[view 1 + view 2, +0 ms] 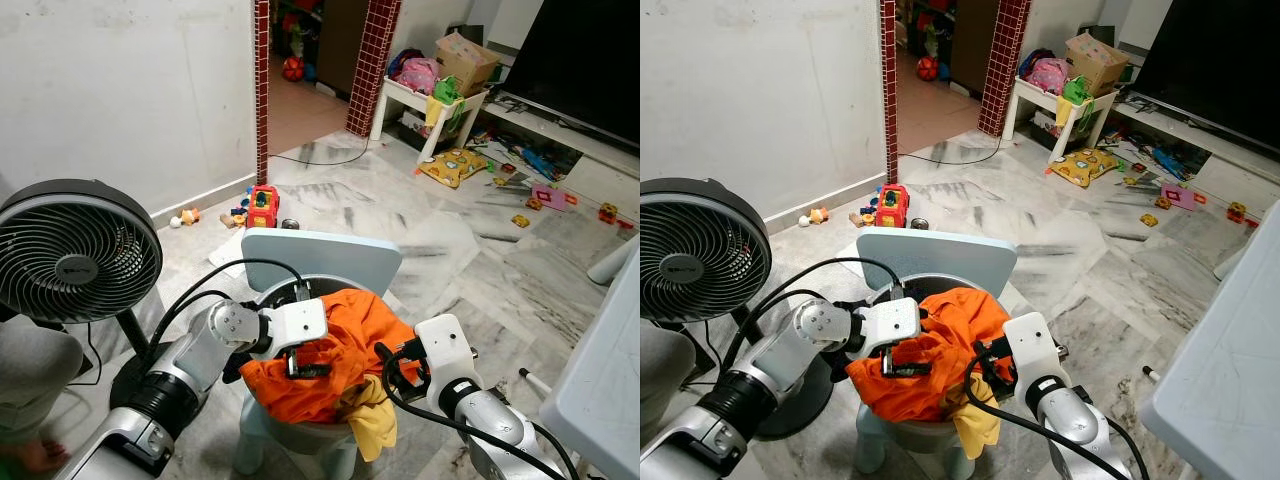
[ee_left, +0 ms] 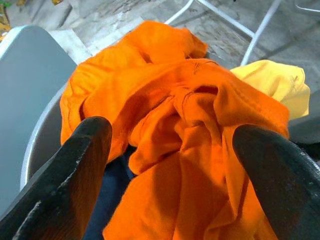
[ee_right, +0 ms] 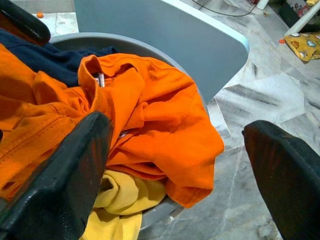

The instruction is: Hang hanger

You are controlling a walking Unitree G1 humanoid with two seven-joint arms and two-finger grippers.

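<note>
Crumpled matt orange cloth garment (image 2: 200, 150) | soft yellow cloth garment (image 3: 125, 200) | smooth pale-blue plastic chair (image 1: 320, 255) | glossy veined grey marble floor (image 1: 480, 270) | matt black gripper fingers (image 2: 75, 170)

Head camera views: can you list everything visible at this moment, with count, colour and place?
orange garment: one, orange, heaped on top of the basket
yellow garment: one, yellow, hanging over the basket's near rim
dark garment: one, navy, under the orange one
basket: one, grey, on the chair
chair: one, pale blue, centre floor
fan: one, black, robot's left
toys: many, mixed colours, scattered on the floor
left gripper: open, over the orange garment
right gripper: open, beside the basket
</note>
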